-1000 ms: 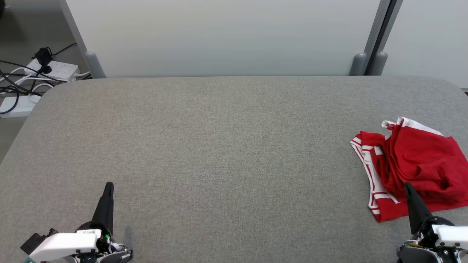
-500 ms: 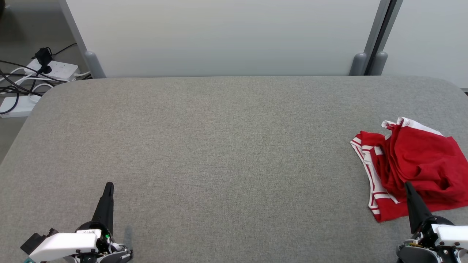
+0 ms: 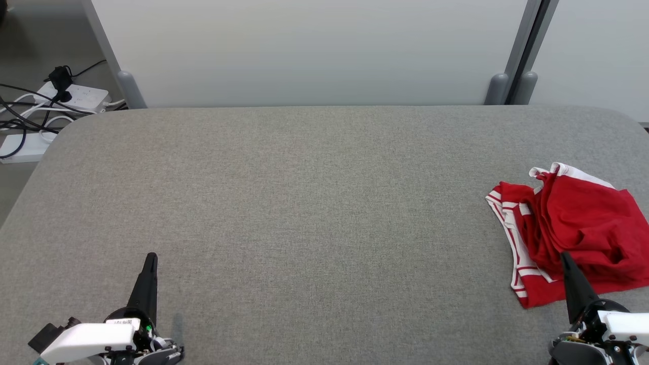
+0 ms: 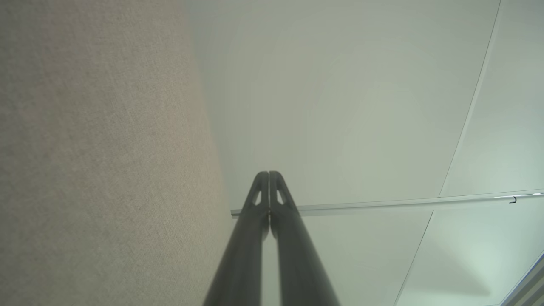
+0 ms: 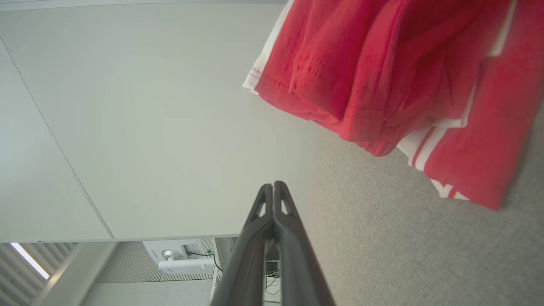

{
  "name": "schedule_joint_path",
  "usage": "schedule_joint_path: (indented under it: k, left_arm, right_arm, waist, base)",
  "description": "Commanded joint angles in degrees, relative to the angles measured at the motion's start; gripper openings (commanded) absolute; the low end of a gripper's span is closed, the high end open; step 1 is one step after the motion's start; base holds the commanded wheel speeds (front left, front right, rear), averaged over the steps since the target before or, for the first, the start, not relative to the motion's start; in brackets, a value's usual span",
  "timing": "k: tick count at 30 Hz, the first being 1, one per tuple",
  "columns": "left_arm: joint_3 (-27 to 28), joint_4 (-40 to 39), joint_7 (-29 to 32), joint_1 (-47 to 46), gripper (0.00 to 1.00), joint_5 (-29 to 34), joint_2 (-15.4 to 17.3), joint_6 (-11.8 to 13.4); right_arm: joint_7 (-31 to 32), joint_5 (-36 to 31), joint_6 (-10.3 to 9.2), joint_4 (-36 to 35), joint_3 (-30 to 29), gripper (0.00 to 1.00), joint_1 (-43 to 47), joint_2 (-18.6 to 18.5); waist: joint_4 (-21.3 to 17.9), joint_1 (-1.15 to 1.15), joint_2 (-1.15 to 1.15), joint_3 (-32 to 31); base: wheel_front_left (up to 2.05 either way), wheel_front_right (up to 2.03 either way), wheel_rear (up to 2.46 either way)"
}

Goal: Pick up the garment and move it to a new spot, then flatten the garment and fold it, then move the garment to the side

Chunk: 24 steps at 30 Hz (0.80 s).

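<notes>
Against the right edge of the grey table (image 3: pixel 304 203), toward its near corner: red-and-white garment (image 3: pixel 583 228), bunched in loose folds, not laid flat.

Shows no shift against a second ago: same heap, same outline, both arms parked as before. Means no headway in this stretch. Sits at the side already, yet rumpled, so fits either a heap awaiting pickup or one set down for flattening.

Left gripper (image 3: pixel 150 259), by the near left corner: pressed fully closed, empty. Right gripper (image 3: pixel 565 256): likewise closed, holding nothing.

From the head view, seems to overlap the cloth's near hem. From the right wrist view, stands clear of the cloth, with bare table between.
</notes>
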Motion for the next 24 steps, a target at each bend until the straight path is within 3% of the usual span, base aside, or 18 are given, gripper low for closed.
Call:
schedule_joint_path:
  k: [1,24]
  left_arm:
    - [1.87,-1.28,0.31,-3.31,0.0,0.12,0.48,-0.48]
    - [1.96,-1.28,0.39,-3.32,0.0,0.2,0.42,-0.48]
  right_arm:
    - [0.69,-0.36,0.09,-1.52,1.11,0.0,-2.51,-0.58]
    - [0.93,-0.61,0.09,-1.5,0.81,0.0,-2.54,-0.37]
  waist:
    - [0.0,0.0,0.0,0.0]
    - [0.0,0.0,0.0,0.0]
  base:
    - [0.0,0.0,0.0]
    - [0.0,0.0,0.0]
